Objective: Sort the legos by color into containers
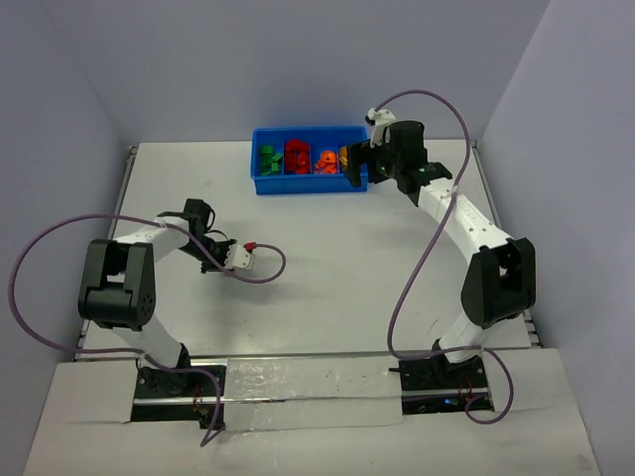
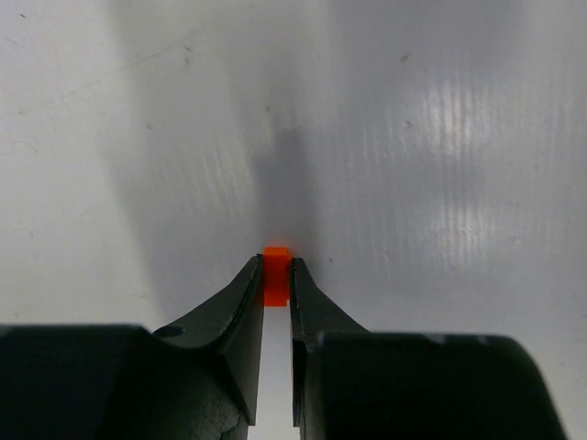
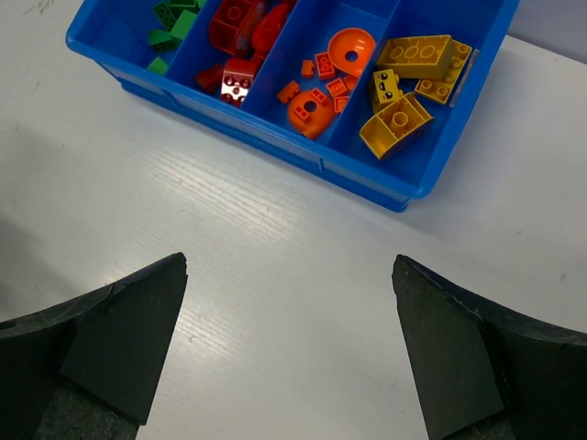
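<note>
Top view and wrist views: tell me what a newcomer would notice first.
The bright blue tray at the far side of the table, holding legos sorted green, red, orange, yellow. Next, the left gripper pinching one small orange lego against the white table. The right gripper hangs open beside the tray.

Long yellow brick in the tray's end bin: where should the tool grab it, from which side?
Grip the long yellow brick across its narrow width, on the two long flat sides, coming straight down. It lies studs-up, seemingly atop other yellow pieces, so those sides look exposed, while the tray walls block a sideways approach.
</note>
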Controlling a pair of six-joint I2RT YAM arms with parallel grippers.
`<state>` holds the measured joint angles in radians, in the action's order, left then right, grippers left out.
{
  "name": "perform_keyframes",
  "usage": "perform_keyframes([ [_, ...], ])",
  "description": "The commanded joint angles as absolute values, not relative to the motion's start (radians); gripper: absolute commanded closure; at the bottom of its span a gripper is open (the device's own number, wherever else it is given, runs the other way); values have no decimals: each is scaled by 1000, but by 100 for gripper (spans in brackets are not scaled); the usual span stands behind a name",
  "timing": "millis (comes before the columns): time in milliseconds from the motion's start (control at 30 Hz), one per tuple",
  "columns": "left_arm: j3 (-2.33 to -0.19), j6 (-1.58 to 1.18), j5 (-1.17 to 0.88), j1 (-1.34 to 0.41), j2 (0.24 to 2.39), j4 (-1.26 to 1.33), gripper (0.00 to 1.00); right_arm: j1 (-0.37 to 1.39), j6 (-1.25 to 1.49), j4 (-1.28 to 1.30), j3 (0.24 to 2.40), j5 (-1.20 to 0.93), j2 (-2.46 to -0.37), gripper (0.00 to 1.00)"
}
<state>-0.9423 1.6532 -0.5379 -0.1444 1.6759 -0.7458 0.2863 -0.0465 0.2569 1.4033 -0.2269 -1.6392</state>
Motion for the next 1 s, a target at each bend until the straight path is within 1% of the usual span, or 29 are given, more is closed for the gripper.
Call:
perform_keyframes([
  [0,-1006,1516,-565,-206,1654,-671,100,262,-61,245,1382,-226,-1562,0],
  [133,-1171,1226,-657,-305,1659,-623,100,232,-61,247,1362,-229,-1541,0],
  [167,-1253,1073,-671,-321,1681,-573,100,221,-58,248,1351,-229,-1536,0],
  [233,-1340,846,-642,-371,1712,-474,100,188,-50,247,1339,-239,-1520,0],
  [267,-1388,688,-621,-388,1735,-439,100,176,-47,247,1331,-241,-1513,0],
  [333,-1533,558,-562,-427,1809,-347,100,141,-41,244,1306,-247,-1492,0],
  [367,-1605,449,-543,-436,1859,-308,100,130,-40,242,1288,-249,-1485,0],
  [467,-1737,246,-439,-465,1976,-97,100,95,-38,238,1261,-251,-1458,0],
  [600,-2034,108,-378,-484,2213,-60,100,55,-37,244,1240,-256,-1436,0],
  [700,-2181,34,-339,-488,2339,-32,100,34,-30,245,1230,-264,-1423,0],
  [767,-2242,14,-319,-491,2407,-7,100,24,-23,244,1227,-269,-1417,0],
  [967,-2232,45,-227,-500,2473,97,100,11,-11,236,1218,-282,-1422,0],
])
